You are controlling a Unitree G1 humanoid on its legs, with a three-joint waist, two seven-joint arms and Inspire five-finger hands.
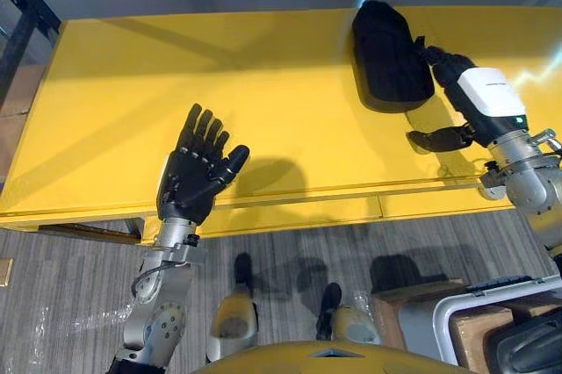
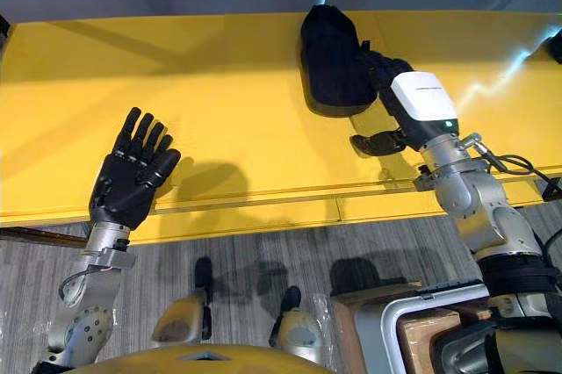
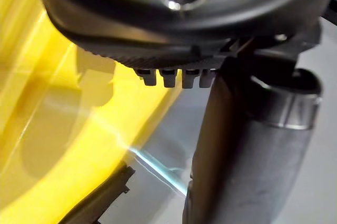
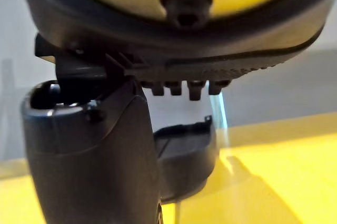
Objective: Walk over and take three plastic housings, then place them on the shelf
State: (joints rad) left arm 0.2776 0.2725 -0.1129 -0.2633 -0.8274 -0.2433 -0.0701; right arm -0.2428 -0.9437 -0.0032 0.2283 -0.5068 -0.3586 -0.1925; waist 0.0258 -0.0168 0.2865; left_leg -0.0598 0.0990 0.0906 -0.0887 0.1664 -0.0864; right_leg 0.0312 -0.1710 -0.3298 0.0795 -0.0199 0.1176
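A black plastic housing (image 1: 391, 49) lies on the yellow shelf board (image 1: 263, 84) towards its back right; it also shows past the thumb in the right wrist view (image 4: 184, 155). My right hand (image 1: 492, 97) reaches in from the right. Its fingers rest against the housing's right edge and its thumb (image 2: 378, 141) sticks out sideways, apart from the housing and closing on nothing. Over the board's front left my left hand (image 1: 193, 172) is open, fingers spread, palm turned inward and empty.
The board's front edge (image 1: 290, 212) runs across the view, with grey plank floor below it. A dark rack frame (image 1: 22, 14) stands at the far left. A white-rimmed bin and boxes (image 1: 492, 321) sit on the floor at the lower right. A grey wall backs the board.
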